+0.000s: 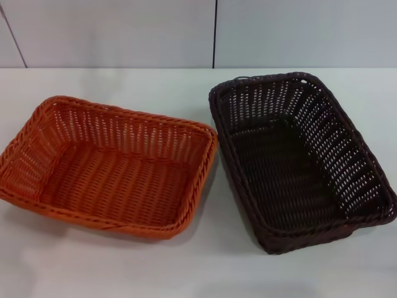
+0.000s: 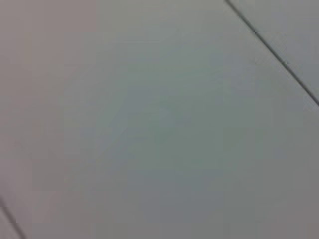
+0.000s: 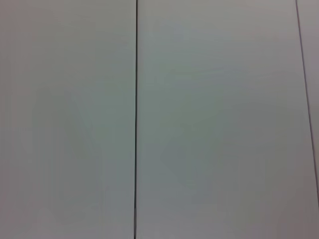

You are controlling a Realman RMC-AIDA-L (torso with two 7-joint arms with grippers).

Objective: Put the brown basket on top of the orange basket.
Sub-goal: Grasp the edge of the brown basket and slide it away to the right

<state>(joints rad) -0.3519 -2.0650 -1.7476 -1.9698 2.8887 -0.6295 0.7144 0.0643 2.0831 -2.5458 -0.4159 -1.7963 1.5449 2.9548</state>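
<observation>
The orange basket (image 1: 108, 166) sits on the white table at the left of the head view, its long side turned slightly. To its right stands the brown basket (image 1: 299, 156), angled, with its near corner towards the table's front right. A narrow gap of table separates the two baskets. Both baskets hold nothing. Neither gripper shows in the head view. The left wrist view and the right wrist view show only pale wall panels with dark seams.
The white table (image 1: 205, 267) has bare surface in front of both baskets. A pale panelled wall (image 1: 124, 31) with dark vertical seams rises behind the table's far edge.
</observation>
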